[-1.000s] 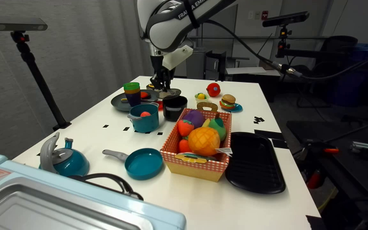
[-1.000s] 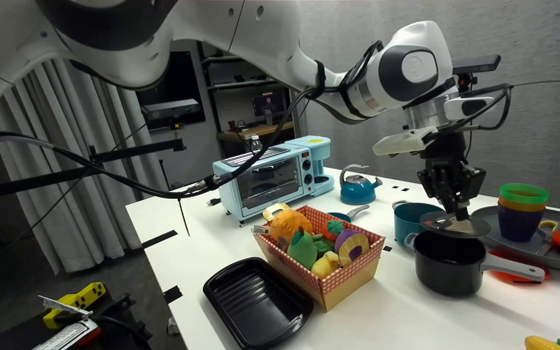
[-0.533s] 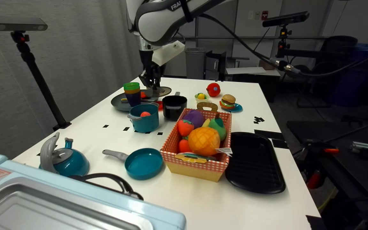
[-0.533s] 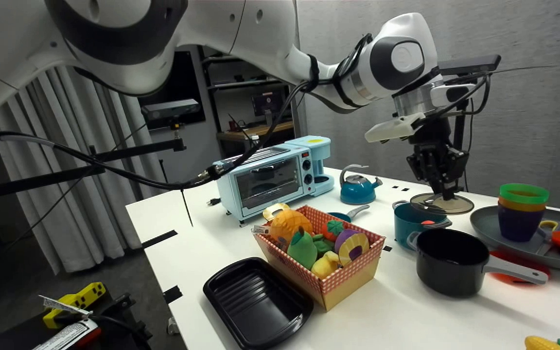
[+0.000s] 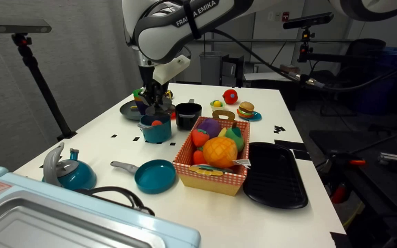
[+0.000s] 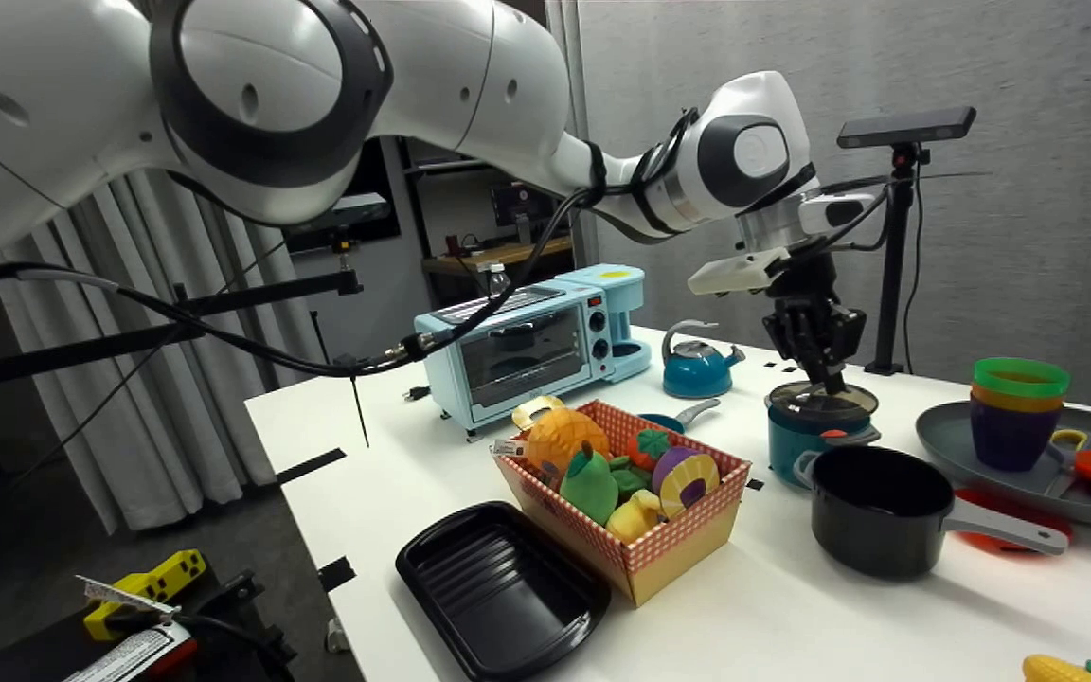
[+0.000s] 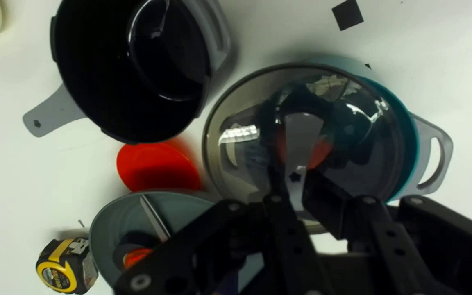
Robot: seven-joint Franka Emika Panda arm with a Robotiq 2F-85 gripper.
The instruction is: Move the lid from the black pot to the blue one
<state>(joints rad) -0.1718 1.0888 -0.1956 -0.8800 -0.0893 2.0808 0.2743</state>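
Note:
The lid is clear with a dark rim and grey handle; it shows in the wrist view [image 7: 252, 94] and in both exterior views [image 5: 164, 111] [image 6: 796, 402]. My gripper [image 7: 295, 188] is shut on its handle, also in the exterior views [image 5: 157, 103] [image 6: 831, 384]. The lid is over the teal-blue pot [image 6: 792, 450] [image 5: 157, 133], off-centre toward the black pot; teal rim shows on the right in the wrist view [image 7: 409, 131]. I cannot tell whether lid and pot touch. A red thing sits inside the blue pot. The black pot [image 6: 872, 530] [image 5: 188, 119] [image 7: 96, 82] stands uncovered beside it.
A grey plate [image 6: 943, 431] with stacked cups [image 6: 1014, 426] and a red dish [image 7: 158, 168] lie near the pots. A fruit basket [image 5: 212, 187], black tray [image 5: 274, 179], teal pan [image 5: 155, 176] and kettle [image 5: 78, 175] stand around. A tape measure [image 7: 66, 266] lies by the plate.
My gripper has carried the lid from above the black pot, up and across, then down over the blue pot. The pots have not visibly moved.

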